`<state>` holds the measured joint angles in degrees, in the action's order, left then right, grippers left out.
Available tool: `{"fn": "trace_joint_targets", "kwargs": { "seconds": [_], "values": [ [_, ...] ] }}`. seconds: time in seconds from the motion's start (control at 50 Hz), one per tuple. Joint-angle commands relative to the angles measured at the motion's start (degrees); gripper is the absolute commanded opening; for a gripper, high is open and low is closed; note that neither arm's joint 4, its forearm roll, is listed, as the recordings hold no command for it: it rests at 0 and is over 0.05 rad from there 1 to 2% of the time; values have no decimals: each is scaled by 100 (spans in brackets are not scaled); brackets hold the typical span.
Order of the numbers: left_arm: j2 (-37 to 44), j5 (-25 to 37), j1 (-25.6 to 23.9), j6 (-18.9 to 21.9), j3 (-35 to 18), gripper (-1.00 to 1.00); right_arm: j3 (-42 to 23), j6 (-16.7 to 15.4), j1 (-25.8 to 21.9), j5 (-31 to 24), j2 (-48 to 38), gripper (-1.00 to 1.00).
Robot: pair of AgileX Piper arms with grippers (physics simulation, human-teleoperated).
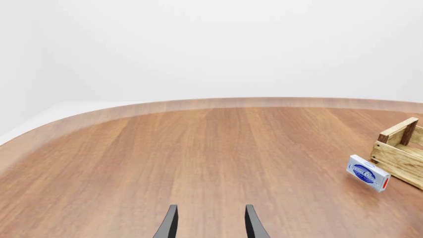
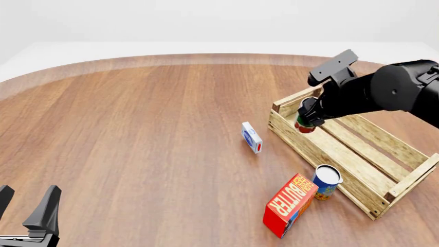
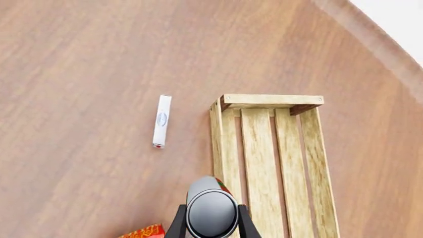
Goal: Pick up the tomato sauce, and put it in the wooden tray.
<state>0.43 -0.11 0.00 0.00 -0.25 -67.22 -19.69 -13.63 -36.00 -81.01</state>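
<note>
The tomato sauce (image 2: 305,126), a small can with a red and green label, hangs in my right gripper (image 2: 308,117), which is shut on it. It is held in the air over the left long wall of the wooden tray (image 2: 317,154), near the tray's far end. In the right wrist view the can's silver top (image 3: 211,213) sits between the fingers (image 3: 177,224), above the tray's wall (image 3: 271,100). My left gripper (image 2: 26,201) is open and empty at the near left; its open fingers also show in the left wrist view (image 1: 210,225).
A small blue-and-white box (image 2: 252,137) stands on edge left of the tray, also in the left wrist view (image 1: 368,173) and right wrist view (image 3: 162,120). A blue-labelled can (image 2: 327,181) and a red-orange butter box (image 2: 290,205) stand by the tray's near left wall.
</note>
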Motion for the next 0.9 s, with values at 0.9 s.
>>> {"fn": "trace_joint_targets", "kwargs": {
  "seconds": [0.9],
  "values": [
    [0,0,0,0,0,100,-24,-336,2107,1326,-2317,-100]
  ]
}}
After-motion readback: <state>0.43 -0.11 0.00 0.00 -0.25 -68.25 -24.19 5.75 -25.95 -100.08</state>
